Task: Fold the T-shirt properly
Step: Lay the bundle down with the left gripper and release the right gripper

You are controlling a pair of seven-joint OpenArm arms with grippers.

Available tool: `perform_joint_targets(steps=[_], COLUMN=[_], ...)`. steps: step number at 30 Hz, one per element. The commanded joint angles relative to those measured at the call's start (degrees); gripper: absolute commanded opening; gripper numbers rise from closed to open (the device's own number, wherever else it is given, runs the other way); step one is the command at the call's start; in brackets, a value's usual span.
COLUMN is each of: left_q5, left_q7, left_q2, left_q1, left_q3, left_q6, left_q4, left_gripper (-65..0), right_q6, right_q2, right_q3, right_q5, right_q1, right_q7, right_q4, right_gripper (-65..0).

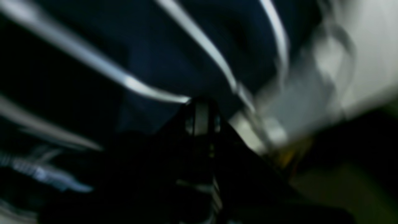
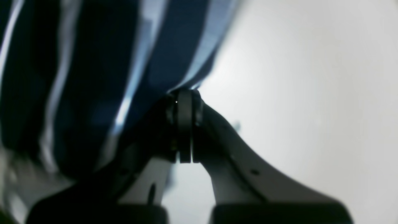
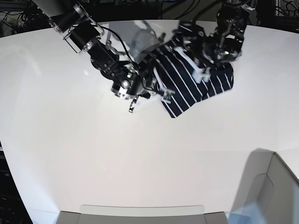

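The T-shirt (image 3: 187, 88), dark navy with thin white stripes, hangs bunched between the two arms above the far middle of the white table (image 3: 140, 158). My right gripper (image 2: 185, 95) is shut on an edge of the T-shirt (image 2: 93, 77), whose folds fill the left of that view. In the base view this gripper (image 3: 154, 78) is at the shirt's left side. My left gripper (image 1: 201, 107) is shut, with the striped T-shirt (image 1: 155, 46) spreading from its tips; this view is blurred. In the base view it (image 3: 202, 72) grips the shirt's right part.
A grey box (image 3: 273, 186) stands at the near right corner. A flat grey tray edge (image 3: 140, 212) runs along the table's front. Dark equipment and cables sit behind the table's far edge.
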Motion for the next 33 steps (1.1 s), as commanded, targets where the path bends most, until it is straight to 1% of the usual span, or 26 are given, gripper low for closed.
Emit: perform_joint_targets(steps=[1,2,3,4,5,6,8,10,12,14,15,16,18,21,24,27,28,31,33], left_q5=[4.3,5.6,6.3,6.3,6.3,6.3,6.3,6.3,6.5,6.6,6.5,6.5,6.5,6.5,6.5,6.6,6.8,6.5,6.7], left_q7=[-1.0,-1.0,-1.0,-1.0,-1.0,-1.0,-1.0,-1.0,-1.0,-1.2,-2.2,-3.7,-6.7,-11.9,-20.3,-27.8,-31.2,-42.2,-47.7], left_q2=[-0.9,-0.4,0.3,0.7,0.7,0.8,0.8,1.1,3.2,4.3,4.8,5.7,6.8,7.6,7.7,8.9,9.3,9.4,9.0], left_q1=[-0.8,-0.8,-1.0,-1.1,-1.1,-1.1,-1.2,-1.2,-1.2,-1.2,-1.2,-1.2,-1.2,-1.6,-4.7,-7.1,-8.0,-10.8,-11.9], left_q3=[-4.8,-9.2,-13.0,-16.2,-19.2,-20.8,-21.1,-20.9,-21.3,-21.3,-21.3,-21.3,-21.3,-21.2,-20.8,-20.8,-20.8,-19.9,-17.7], left_q6=[5.1,8.9,11.2,13.0,13.7,13.2,11.3,10.6,10.4,10.4,10.4,10.4,10.4,10.4,10.4,10.4,10.4,10.4,10.4], left_q4=[0.0,0.1,0.4,0.7,1.8,2.9,5.2,6.0,6.1,7.0,7.6,8.2,8.6,8.3,7.3,3.6,1.1,-8.5,-15.1], left_gripper=[-65.0,-65.0,-65.0,-65.0,-65.0,-65.0,-65.0,-65.0,-65.0,-65.0,-65.0,-65.0,-65.0,-65.0,-65.0,-65.0,-65.0,-65.0,-65.0], right_q6=[3.5,6.5,8.9,10.9,12.3,12.7,12.7,12.7,12.7,12.7,12.7,12.7,12.7,12.7,12.7,12.7,12.7,12.7,12.7], right_q2=[0.8,1.7,2.7,3.7,4.9,5.7,6.6,6.6,6.3,6.0,5.9,5.0,3.5,1.7,1.3,1.6,1.6,1.6,1.6], right_q3=[-0.1,0.1,0.1,0.2,0.2,0.2,0.3,0.4,2.6,5.7,7.6,10.2,16.0,24.1,31.4,34.6,35.6,37.8,39.0], right_q5=[0.3,0.3,0.1,0.1,0.0,0.0,0.0,-0.1,-0.1,-0.1,-0.1,-0.1,-0.1,-0.1,-0.1,-0.1,-0.1,-0.1,-0.1], right_q1=[-0.7,-2.0,-3.3,-4.7,-5.9,-6.8,-7.6,-7.6,-7.8,-8.4,-8.4,-8.5,-9.1,-10.1,-11.3,-13.0,-13.5,-15.6,-17.0], right_q7=[-1.1,-1.7,-1.9,-1.6,-1.6,-1.6,-1.6,-1.6,-1.6,-1.6,-1.6,-1.6,-1.6,-1.6,-1.7,-1.7,-1.7,-1.7,-1.6], right_q4=[4.4,8.4,11.6,14.4,17.8,20.0,22.5,22.4,22.3,22.3,22.2,22.0,21.1,20.7,20.5,20.8,20.8,21.1,21.7], right_gripper=[-64.4,-64.4,-64.4,-64.4,-64.4,-64.4,-64.4,-64.4,-64.4,-64.4,-64.4,-64.4,-64.4,-64.4,-64.4,-64.4,-64.4,-64.4,-64.4])
